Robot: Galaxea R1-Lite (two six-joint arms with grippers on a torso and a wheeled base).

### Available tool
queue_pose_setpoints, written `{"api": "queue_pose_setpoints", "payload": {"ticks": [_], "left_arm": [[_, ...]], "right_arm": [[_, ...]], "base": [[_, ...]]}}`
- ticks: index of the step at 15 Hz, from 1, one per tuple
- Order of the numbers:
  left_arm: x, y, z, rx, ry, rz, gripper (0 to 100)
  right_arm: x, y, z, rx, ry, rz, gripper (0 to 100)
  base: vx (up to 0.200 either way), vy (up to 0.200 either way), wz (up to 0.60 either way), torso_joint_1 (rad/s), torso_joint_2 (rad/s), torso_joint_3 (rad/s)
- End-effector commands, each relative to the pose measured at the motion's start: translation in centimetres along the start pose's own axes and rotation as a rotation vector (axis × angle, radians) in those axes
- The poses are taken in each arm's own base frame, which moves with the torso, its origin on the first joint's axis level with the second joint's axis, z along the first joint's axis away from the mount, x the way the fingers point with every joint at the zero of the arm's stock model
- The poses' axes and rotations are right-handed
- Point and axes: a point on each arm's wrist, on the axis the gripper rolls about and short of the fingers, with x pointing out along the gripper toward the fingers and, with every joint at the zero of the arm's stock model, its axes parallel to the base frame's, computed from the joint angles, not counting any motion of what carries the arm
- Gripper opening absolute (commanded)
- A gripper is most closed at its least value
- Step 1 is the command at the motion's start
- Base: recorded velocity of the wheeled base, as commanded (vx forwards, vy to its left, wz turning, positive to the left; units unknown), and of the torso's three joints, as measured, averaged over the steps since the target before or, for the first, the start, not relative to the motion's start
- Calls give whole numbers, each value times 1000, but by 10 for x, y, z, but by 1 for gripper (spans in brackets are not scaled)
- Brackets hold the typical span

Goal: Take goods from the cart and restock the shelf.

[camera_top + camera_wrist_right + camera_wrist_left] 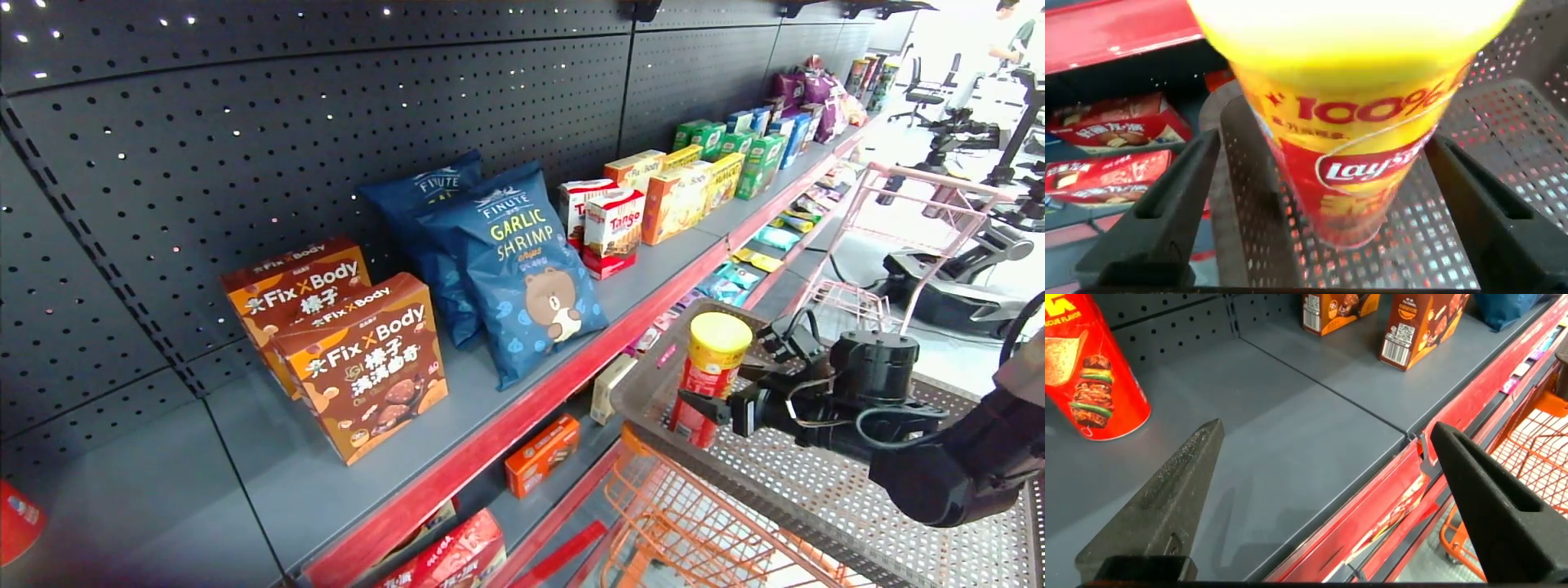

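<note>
Head view gives me the right gripper [722, 385] out over the cart tray [824, 498], a grey perforated deck on top of the orange wire cart [694, 531]. A chip can [709, 377], red with a yellow lid, stands upright on that deck at the corner nearest the shelf [343, 482]. I see the right gripper's fingers set one on each side of the can.

From the right wrist view, the chip can [1360, 155] sits between the two black fingers [1151, 220] with a gap on either side. I read the right gripper [1327, 224] as spread wide and released, gripping nothing.

From the left wrist view, my left gripper [1323, 514] is also released, its fingers far apart above bare grey shelf board [1290, 433], just inside the red front edge. A second red can [1090, 367] stands upright on that board, apart from the fingers.

Farther right along the shelf I have two orange-brown boxes [359, 367] standing one behind the other, then two blue snack bags [522, 269] leaning back beside them.
</note>
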Motion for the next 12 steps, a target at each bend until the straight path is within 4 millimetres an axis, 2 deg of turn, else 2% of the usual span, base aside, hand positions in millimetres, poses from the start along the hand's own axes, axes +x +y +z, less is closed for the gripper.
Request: {"api": "queue_pose_setpoints", "payload": {"ticks": [1,6,7,10,12], "left_arm": [[0,0,0,0,0,1,100],[0,0,0,0,0,1,100],[0,0,0,0,0,1,100],[0,0,0,0,0,1,100],[0,0,0,0,0,1,100]], "right_arm": [[14,-2,-20,4,12,3,100],[25,-7,-25,-10,-27,2,100],[28,-8,-23,-16,-44,31,0],[29,-10,-14,-31,-75,39,0],[17,-8,6,-43,-111,26,0]], "base": [[0,0,0,0,0,0],[0,0,0,0,0,0],[0,0,0,0,0,0],[0,0,0,0,0,0],[0,0,0,0,0,0]]}}
